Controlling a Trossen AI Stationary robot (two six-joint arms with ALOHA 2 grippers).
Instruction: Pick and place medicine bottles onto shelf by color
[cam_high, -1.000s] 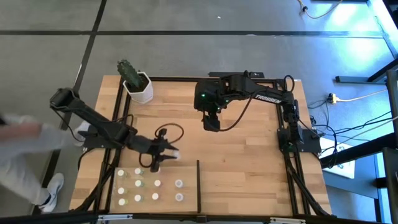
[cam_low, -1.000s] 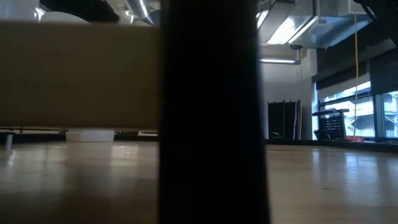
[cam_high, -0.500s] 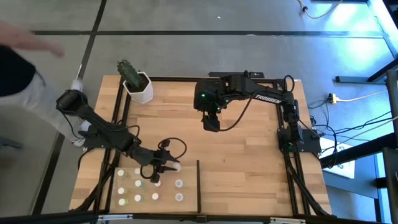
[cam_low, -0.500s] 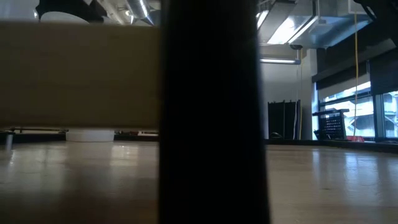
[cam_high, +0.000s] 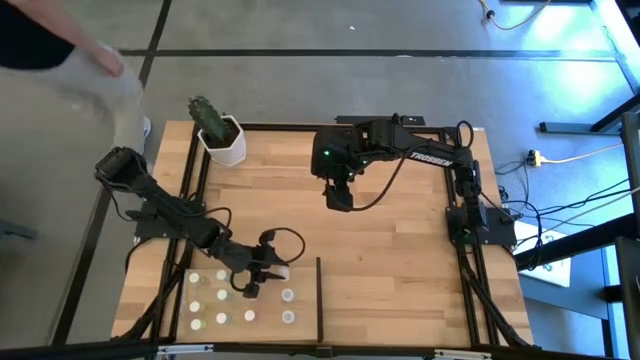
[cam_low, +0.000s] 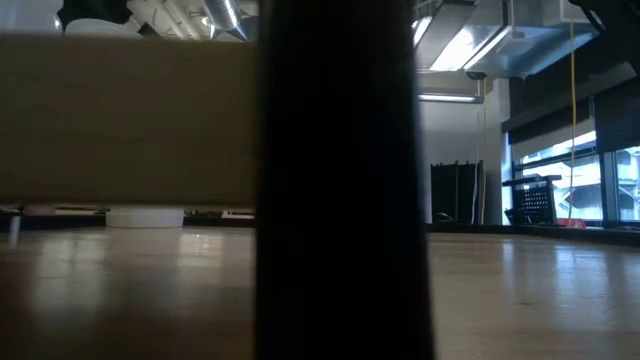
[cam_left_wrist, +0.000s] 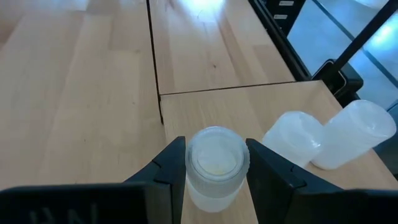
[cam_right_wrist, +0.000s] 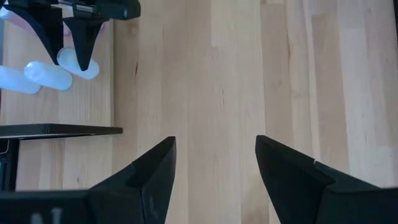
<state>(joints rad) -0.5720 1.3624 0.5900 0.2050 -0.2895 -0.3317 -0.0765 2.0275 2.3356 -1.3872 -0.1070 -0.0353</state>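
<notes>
Left gripper (cam_left_wrist: 216, 163) pinches a bottle (cam_left_wrist: 216, 165) just above the shelf (cam_high: 270, 312), right beside the black divider (cam_high: 319, 296). About eight bottles already stand there; two are nearby. Right gripper (cam_high: 340, 197), spread, waits well beyond the divider.

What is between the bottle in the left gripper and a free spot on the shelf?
Nothing visible. The left gripper is shut on a bottle and is already over the shelf, inside the black divider. Two other bottles stand close beside it. The right gripper waits open, far off over mid-table.
</notes>
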